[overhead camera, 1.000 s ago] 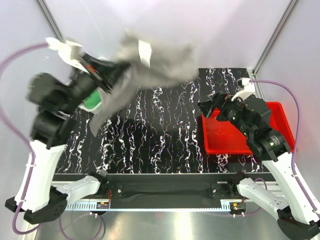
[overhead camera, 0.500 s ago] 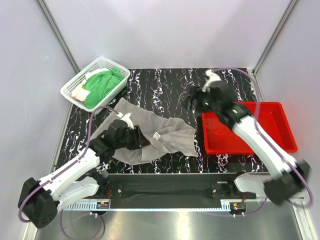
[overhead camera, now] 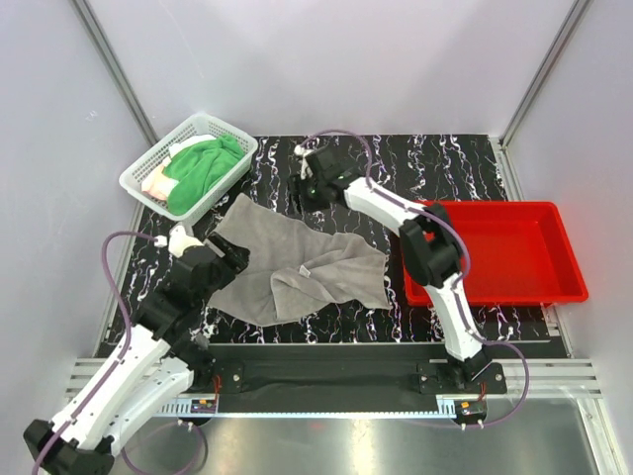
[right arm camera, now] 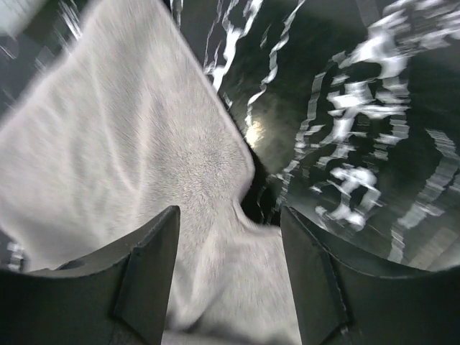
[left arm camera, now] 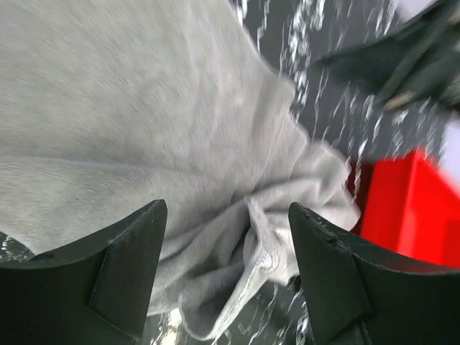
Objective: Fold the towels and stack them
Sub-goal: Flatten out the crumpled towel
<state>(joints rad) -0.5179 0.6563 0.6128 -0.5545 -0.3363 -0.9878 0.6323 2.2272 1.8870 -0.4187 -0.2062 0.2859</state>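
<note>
Grey towel [overhead camera: 297, 262] lies rumpled on the worktop [overhead camera: 445, 158]; left hand [left arm camera: 226, 212] and right hand [right arm camera: 228, 212] both hang spread and empty, and pinching its bunched edge could trap doubled layers.

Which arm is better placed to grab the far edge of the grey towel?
Right. The right fingers stand open directly over the grey towel's far edge; the left fingers are over its left side, farther from that edge.

The spread towel [overhead camera: 297, 269] is plain grey, and the tabletop [overhead camera: 465, 163] is done in black with white marble-ish veins. A bright green towel [overhead camera: 203, 170] is seen in the white mesh basket [overhead camera: 151, 199]; the tray [overhead camera: 499, 252] is solid red.
</note>
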